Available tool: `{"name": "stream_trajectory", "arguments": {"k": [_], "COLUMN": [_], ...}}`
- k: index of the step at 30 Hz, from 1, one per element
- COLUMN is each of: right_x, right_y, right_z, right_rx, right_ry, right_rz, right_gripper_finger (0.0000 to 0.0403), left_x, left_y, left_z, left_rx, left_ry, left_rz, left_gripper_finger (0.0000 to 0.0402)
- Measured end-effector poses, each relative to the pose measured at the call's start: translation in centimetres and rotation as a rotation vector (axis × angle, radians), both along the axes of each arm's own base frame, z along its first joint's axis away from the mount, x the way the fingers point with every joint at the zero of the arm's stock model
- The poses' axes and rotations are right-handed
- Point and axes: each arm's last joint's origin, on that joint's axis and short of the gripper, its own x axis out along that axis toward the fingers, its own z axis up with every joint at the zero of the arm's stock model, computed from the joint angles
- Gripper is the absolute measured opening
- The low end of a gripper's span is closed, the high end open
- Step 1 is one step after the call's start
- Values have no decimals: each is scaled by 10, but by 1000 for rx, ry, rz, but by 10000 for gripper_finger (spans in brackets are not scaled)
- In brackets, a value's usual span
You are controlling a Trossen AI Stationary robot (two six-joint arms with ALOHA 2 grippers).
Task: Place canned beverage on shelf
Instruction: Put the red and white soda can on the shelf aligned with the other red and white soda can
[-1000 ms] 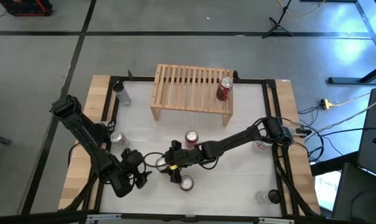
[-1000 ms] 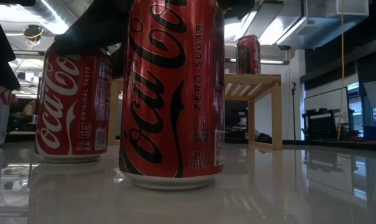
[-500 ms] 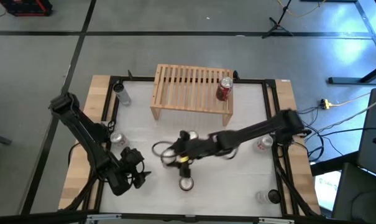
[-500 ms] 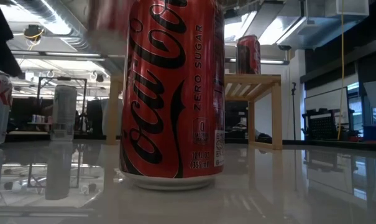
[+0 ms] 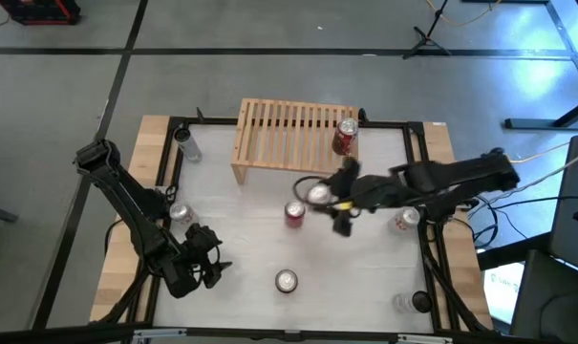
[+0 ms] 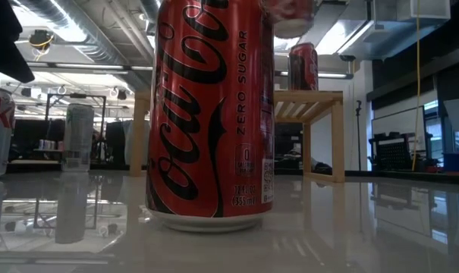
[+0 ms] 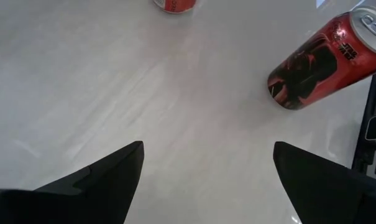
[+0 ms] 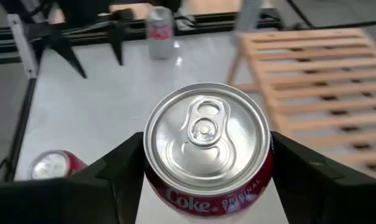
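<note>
One Coke can [image 8: 206,146] upright betw. right gripper [image 8: 206,180] jaws, gripped, near shelf [image 5: 294,139] front; left jaws wide.

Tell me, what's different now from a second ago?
The right hand, gripping a red Coke can, has lifted it off the table and carried it toward the shelf. The left hand stayed open near the front edge, and the can on the shelf and the other cans did not move.
</note>
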Motion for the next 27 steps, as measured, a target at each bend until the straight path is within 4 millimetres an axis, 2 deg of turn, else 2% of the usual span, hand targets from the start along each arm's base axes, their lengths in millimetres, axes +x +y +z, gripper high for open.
{"name": "stream_trajectory", "arguments": {"k": [4,10,13,20,27], "right_x": [-35,-78,-92,-86,-73], "right_y": [-18,-54,-68,-91,-114], "right_z": [13,-1,-10,-39,-51], "right_rx": [-25,3,24,67,54], "right_ry": [-10,-37,-75,-88,-44], "right_rz": [-76,-199,-238,-225,-263], "right_gripper_finger": [266,267,267,268,268], "left_x": [0,0,0,4,8], "left_y": [0,0,0,2,5], "left_z": [0,0,0,1,1], "left_rx": [-1,-3,-4,-19,-29], "left_ry": [-2,-4,-4,-6,-12], "left_rz": [0,1,1,18,37], "left_gripper_finger": [355,355,355,355,355]}}
